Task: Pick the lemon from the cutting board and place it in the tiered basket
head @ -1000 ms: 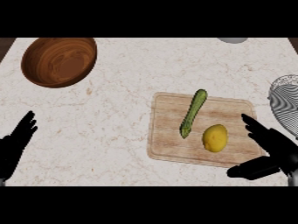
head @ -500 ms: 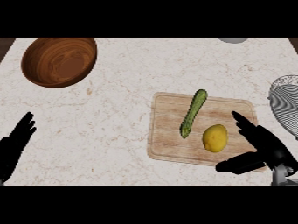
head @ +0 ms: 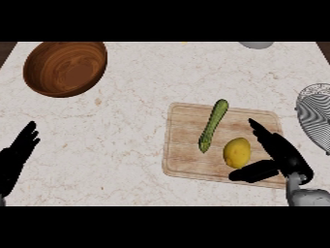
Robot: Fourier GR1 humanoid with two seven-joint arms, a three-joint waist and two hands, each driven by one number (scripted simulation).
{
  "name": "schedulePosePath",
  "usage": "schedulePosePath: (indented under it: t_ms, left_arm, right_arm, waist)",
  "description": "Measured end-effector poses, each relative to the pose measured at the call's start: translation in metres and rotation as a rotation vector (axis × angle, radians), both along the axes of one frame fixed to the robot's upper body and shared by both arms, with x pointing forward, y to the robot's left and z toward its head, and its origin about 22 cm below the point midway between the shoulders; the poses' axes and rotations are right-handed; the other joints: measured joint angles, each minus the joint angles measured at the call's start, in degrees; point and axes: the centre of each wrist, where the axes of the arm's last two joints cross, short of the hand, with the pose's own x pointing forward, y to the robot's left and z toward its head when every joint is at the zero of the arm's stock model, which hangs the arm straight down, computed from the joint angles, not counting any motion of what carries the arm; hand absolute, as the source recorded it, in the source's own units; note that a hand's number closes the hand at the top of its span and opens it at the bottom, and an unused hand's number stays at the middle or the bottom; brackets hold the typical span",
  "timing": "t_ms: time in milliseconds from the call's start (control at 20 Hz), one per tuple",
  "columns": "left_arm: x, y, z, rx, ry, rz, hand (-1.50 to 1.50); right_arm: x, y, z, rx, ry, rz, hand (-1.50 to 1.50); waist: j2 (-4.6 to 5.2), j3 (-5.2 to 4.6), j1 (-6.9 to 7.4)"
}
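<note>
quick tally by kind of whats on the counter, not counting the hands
Fruit: 1, the lemon
Vegetables: 1, the green one
Boards: 1, the cutting board
Bowls: 1, the wooden bowl
Baskets: 1, the wire basket
Unclear: 1, a grey thing cut off at the far edge
Total: 6

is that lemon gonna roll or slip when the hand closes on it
Probably a little. The lemon is a smooth oval lying loose on the flat cutting board, so a nudge from the right hand could roll it. It looks rigid, so it shouldn't squash.
</note>
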Motion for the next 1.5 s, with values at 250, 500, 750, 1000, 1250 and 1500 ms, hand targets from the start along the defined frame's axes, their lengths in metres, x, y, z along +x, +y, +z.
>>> schedulePosePath:
  t_ms: [250,500,750,1000,1250,1500]
  left_arm:
    - [-0.004,-0.003,-0.001,-0.001,-0.003,-0.003,0.0]
    - [-0.003,-0.008,0.004,-0.003,-0.003,0.0,0.0]
    - [-0.004,-0.007,0.002,-0.001,-0.001,0.003,0.0]
    - [0.0,-0.005,-0.001,0.001,0.001,0.005,0.0]
    - [-0.001,-0.003,-0.001,-0.001,0.004,0.0,0.0]
    - [-0.003,-0.004,0.001,0.002,0.003,0.0,0.0]
  right_arm:
    - [0.007,0.011,-0.008,0.004,0.002,0.006,-1.5]
    - [0.008,0.025,-0.017,0.011,-0.005,0.026,1.5]
    - [0.009,0.025,-0.022,-0.01,-0.104,0.045,1.5]
    - [0.004,0.032,-0.019,-0.009,-0.183,0.001,1.5]
    - [0.001,0.029,-0.012,-0.019,-0.21,-0.069,1.5]
    - [-0.006,0.045,0.008,-0.167,-0.235,-0.12,1.5]
  waist:
    - [-0.17,-0.18,-0.01]
    - [-0.28,-0.3,0.01]
    - [-0.32,-0.42,-0.16]
    - [-0.15,-0.2,-0.19]
    - [0.09,0.12,-0.01]
    - [0.18,0.2,0.1]
